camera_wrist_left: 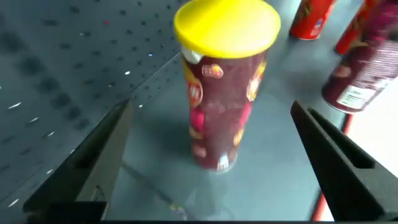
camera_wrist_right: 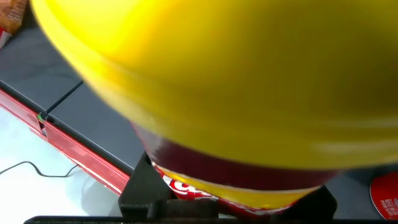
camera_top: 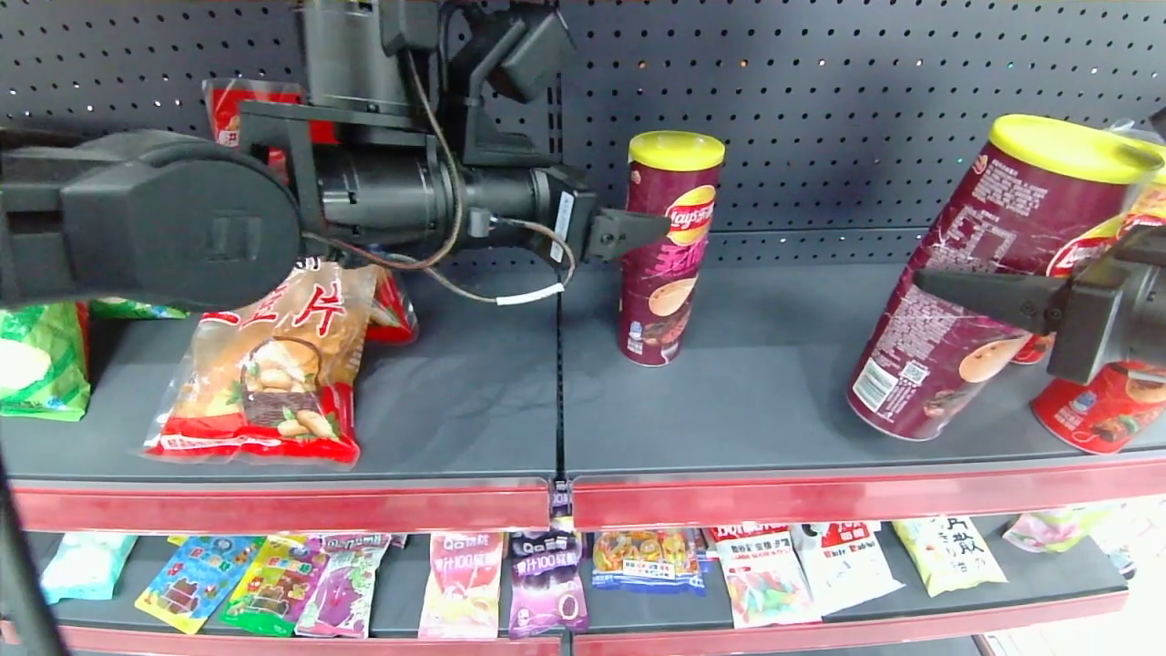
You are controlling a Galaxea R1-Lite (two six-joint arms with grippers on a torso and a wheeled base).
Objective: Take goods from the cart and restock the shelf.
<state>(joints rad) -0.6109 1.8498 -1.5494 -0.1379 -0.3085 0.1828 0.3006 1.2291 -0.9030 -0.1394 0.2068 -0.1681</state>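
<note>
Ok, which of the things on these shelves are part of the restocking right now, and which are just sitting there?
In the job:
upright purple can, just ahead of the open left gripper
tilted purple can, held in the right gripper

Just lying about:
orange snack bag
green bag
red can
packets on the lower shelf

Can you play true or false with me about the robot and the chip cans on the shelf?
1. The middle can stands upright on the shelf. True.
2. The left gripper is squeezing it. False: its fingers are open, apart from the can.
3. The right gripper holds a tilted can. True.
4. Both those cans have red lids. False: the lids are yellow.
5. The snack bag hangs on the wall. False: it lies on the shelf.
</note>
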